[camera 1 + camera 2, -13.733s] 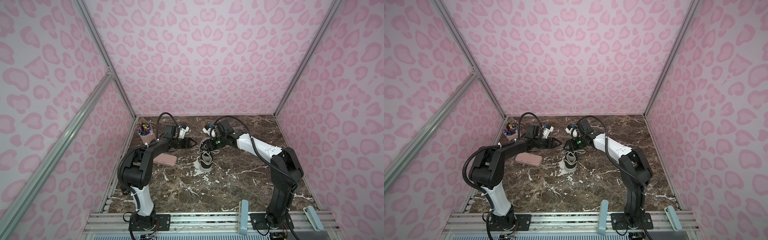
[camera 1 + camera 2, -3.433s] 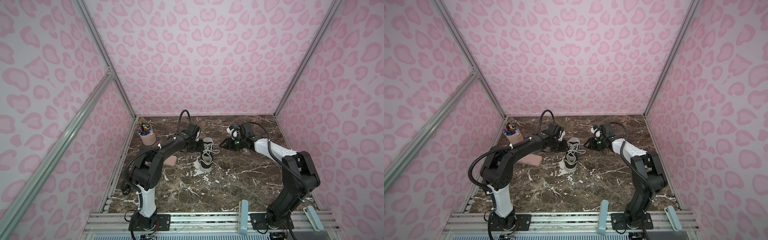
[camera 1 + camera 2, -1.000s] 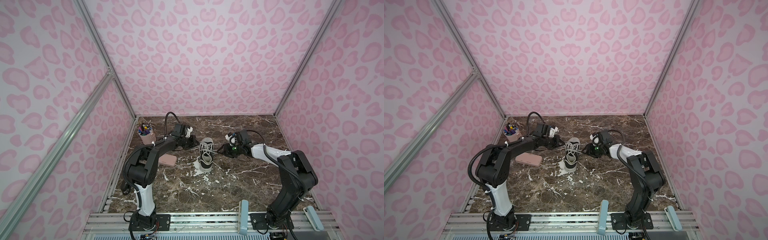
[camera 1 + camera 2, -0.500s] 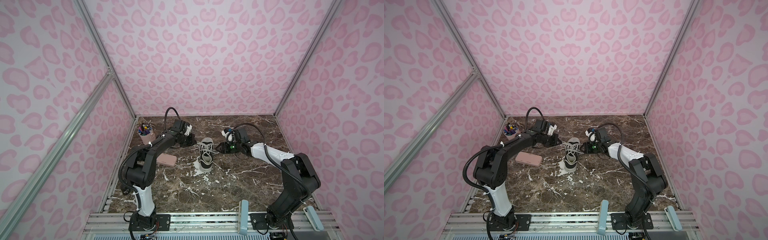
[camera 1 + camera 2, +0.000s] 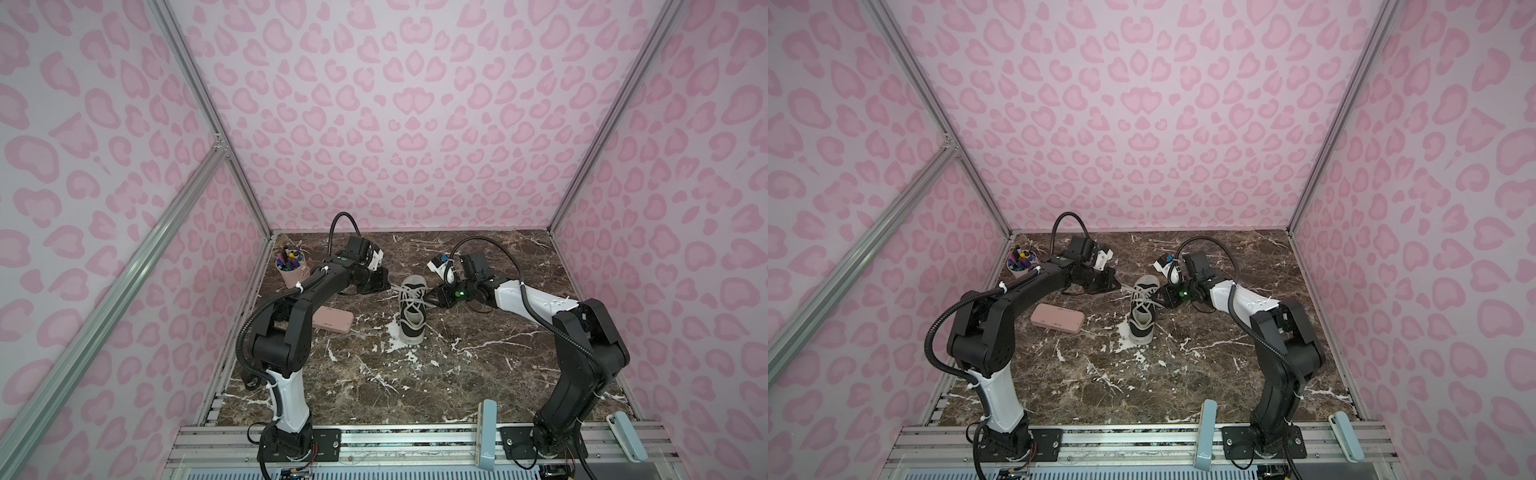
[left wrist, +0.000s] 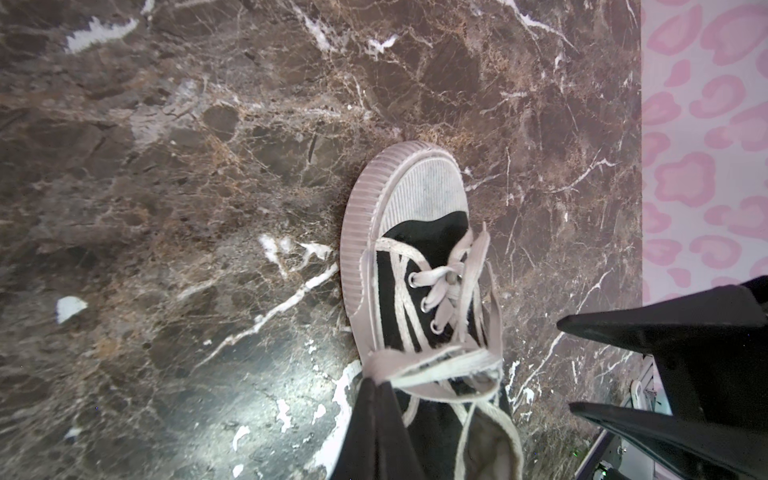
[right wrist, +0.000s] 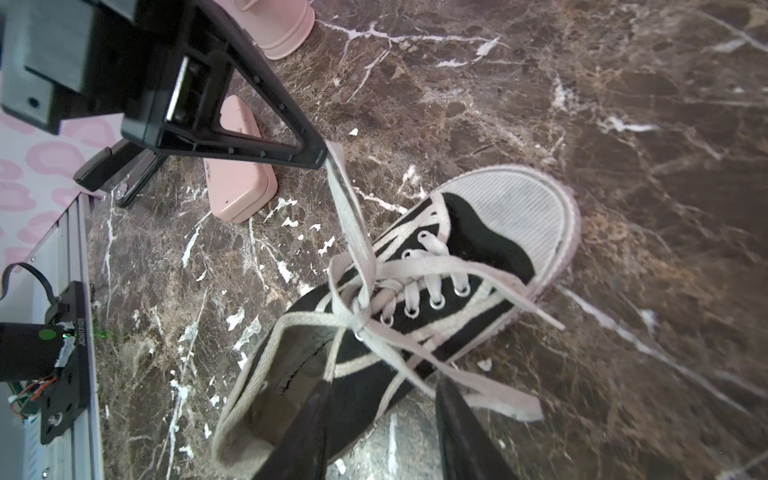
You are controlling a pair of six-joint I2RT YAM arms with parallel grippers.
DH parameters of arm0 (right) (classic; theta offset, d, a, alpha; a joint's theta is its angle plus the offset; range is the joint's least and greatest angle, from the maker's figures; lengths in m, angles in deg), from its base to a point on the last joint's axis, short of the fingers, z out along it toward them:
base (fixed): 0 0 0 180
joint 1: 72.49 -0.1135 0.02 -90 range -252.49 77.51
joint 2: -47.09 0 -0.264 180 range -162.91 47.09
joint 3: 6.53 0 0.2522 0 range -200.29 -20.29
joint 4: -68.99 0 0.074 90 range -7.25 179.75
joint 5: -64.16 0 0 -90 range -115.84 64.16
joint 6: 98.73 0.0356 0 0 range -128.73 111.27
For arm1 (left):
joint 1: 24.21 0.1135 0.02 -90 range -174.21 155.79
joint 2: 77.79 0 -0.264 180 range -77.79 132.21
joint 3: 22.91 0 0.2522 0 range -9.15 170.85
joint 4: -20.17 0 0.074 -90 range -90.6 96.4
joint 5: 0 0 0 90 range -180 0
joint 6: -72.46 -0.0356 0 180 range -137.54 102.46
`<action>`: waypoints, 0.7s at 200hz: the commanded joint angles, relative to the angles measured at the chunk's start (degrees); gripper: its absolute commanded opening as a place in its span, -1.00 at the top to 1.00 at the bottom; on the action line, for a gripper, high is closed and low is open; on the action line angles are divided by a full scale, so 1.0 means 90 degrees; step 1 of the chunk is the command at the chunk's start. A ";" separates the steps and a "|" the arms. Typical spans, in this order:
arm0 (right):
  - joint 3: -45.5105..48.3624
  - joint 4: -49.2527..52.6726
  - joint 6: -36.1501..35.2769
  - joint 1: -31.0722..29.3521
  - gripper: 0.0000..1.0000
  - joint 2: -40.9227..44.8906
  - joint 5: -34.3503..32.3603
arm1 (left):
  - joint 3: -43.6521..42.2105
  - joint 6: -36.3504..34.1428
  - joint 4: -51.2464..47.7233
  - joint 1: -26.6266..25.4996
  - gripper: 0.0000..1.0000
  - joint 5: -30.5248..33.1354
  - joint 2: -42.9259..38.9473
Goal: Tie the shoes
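On the table (image 5: 457, 374) the shoe (image 5: 411, 309) lies between the two sets of jaws. The right jaws have just moved in to its collar, putting the second lace within reach. Half spread, they straddle a loose lace end (image 7: 490, 392), pinching nothing. The left jaws, pressed together, hold the other lace (image 7: 349, 208) taut.

Sneaker (image 5: 411, 318) right of case (image 5: 332, 321)

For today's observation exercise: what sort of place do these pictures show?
Probably a robot lab booth: left arm and right arm bolted to a metal rail, marble-look table, pink-patterned walls on three sides.
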 commanded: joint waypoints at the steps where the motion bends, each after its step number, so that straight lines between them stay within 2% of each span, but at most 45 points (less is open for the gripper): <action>1: -0.0237 0.0553 -0.0803 -0.0074 0.15 -0.0267 0.0046 | 0.0090 -0.0107 -0.0105 0.0048 0.92 -0.0095 0.0068; 67: -0.0760 0.1355 -0.1631 -0.0326 0.19 -0.0747 -0.0434 | 0.0051 -0.0080 -0.0043 0.0119 0.92 -0.0193 0.0099; 140: -0.0933 0.1377 -0.1946 -0.0352 0.18 -0.0790 -0.0727 | 0.0090 -0.0067 -0.0026 0.0128 0.92 -0.0226 0.0152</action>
